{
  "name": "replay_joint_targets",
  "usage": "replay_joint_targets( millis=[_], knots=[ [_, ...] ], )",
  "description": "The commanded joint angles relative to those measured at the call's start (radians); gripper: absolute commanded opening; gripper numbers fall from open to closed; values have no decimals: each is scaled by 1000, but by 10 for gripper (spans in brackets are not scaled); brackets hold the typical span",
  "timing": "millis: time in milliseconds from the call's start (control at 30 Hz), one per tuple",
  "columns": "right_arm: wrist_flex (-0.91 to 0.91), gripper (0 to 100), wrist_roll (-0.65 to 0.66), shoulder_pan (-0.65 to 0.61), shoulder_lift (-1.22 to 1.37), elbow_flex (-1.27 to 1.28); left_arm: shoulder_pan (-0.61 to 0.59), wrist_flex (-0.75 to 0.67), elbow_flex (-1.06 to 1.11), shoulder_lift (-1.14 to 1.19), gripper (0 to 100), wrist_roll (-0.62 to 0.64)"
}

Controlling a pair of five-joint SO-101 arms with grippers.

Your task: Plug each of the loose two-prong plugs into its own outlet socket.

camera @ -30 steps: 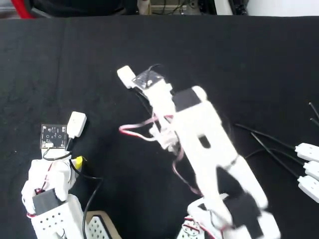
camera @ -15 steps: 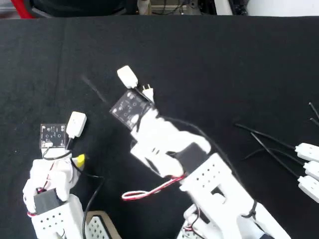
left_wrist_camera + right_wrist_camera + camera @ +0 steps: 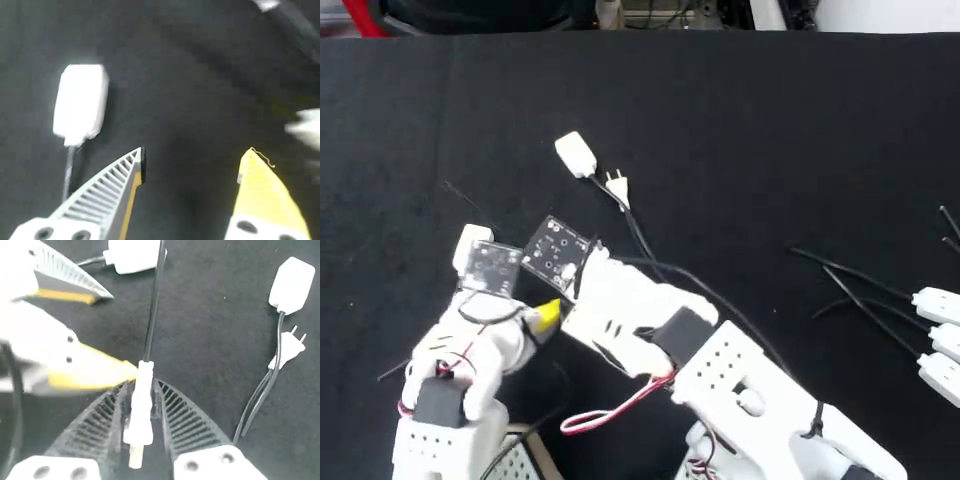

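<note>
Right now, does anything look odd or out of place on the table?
Yes. A yellow fingertip of the open left gripper crowds the plug clamped in the right gripper, almost touching it. Another plug lies unplugged beside a socket.

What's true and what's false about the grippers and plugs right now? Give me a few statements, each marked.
1. The right gripper is shut on a plug. True.
2. The left gripper is clamped on a socket. False: it is open and holds nothing; the near socket lies apart from it.
3. A loose plug lies on the table close to the far socket. True.
4. The table is covered with a white cloth. False: the cloth is black.
</note>
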Motion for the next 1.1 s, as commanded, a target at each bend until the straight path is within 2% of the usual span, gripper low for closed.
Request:
replay_joint_targets(
  millis=[0, 133, 300, 500, 633, 767, 933, 1067],
  knots=[
    [-21, 11, 3, -5, -24, -7, 120, -20, -88, -3, 308, 21],
    [-23, 11, 3, -5, -24, 28, 157, -29, -133, -3, 307, 92],
    [-18, 11, 3, 0, -24, 56, 44, -31, -151, -3, 306, 92],
    [-3, 11, 3, 86, -30, 22, -42, -31, -53, -3, 304, -141],
    [69, 11, 3, 84, -30, -24, -31, -68, -31, -5, 202, -192],
    [81, 11, -5, 32, -31, -35, -31, -164, 13, -5, 120, -98],
    [83, 11, -5, -12, -33, -35, -33, -310, 73, -5, 124, 43],
    [83, 11, -6, -23, -33, -33, -30, -319, 67, -5, 140, 120]
  ],
)
